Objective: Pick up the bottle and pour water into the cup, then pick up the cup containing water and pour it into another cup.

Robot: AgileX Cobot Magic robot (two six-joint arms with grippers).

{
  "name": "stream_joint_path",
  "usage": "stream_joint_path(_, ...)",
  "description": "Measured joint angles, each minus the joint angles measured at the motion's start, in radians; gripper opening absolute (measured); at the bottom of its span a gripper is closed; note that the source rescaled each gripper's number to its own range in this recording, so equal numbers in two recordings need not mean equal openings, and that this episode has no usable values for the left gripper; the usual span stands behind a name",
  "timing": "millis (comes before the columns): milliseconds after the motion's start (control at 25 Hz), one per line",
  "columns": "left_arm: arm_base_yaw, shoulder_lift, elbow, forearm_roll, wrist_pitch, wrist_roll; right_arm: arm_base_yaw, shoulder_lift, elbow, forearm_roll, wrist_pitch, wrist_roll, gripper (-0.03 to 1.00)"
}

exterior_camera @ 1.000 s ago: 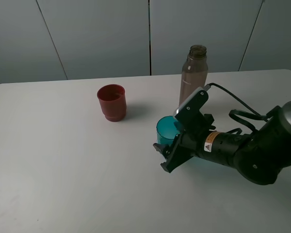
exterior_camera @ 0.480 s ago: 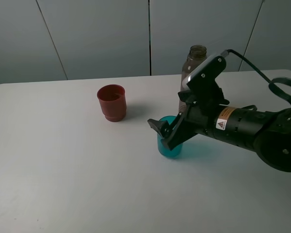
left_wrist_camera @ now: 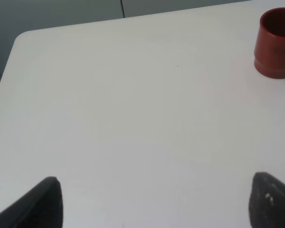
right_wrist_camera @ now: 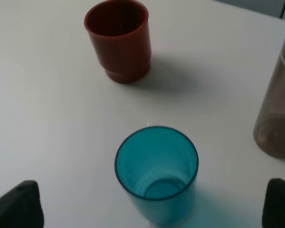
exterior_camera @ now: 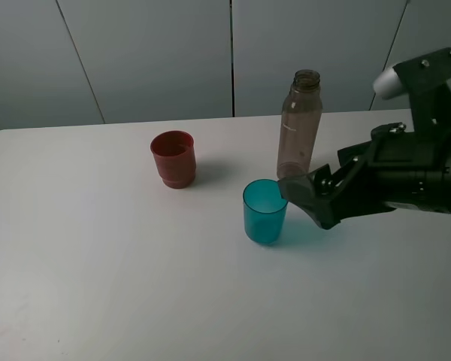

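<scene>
Three things stand upright on the table (exterior_camera: 98, 263): the bottle (exterior_camera: 298, 124), the teal cup (exterior_camera: 264, 210) and the red cup (exterior_camera: 173, 159). Right gripper (exterior_camera: 316, 203) is wide open beside the teal cup and holds nothing, so from how things stand, I think both pours are done.

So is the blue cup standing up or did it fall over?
Standing up. The teal cup rests on its base on the white table, open mouth facing up, and the right wrist view looks down into it at a slant.
</scene>
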Motion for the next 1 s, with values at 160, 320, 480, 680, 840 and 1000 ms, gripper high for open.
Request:
stream_joint_path(160,0.0,0.0,0.0,0.0,0.0,0.0,-0.072,-0.251,0.0,0.061,0.258,0.004,0.99)
stream_joint_path(320,0.0,0.0,0.0,0.0,0.0,0.0,-0.216,-0.527,-0.01,0.071,0.454,0.008,0.99)
stream_joint_path(480,0.0,0.0,0.0,0.0,0.0,0.0,-0.313,-0.759,-0.099,0.069,0.671,0.008,0.99)
stream_joint_path(680,0.0,0.0,0.0,0.0,0.0,0.0,-0.333,-0.967,-0.187,-0.055,0.993,0.045,0.99)
stream_joint_path(840,0.0,0.0,0.0,0.0,0.0,0.0,-0.333,-0.997,-0.191,-0.14,1.081,0.088,0.99)
stream_joint_path(1000,0.0,0.0,0.0,0.0,0.0,0.0,-0.333,-0.997,-0.191,-0.168,1.088,0.077,0.99)
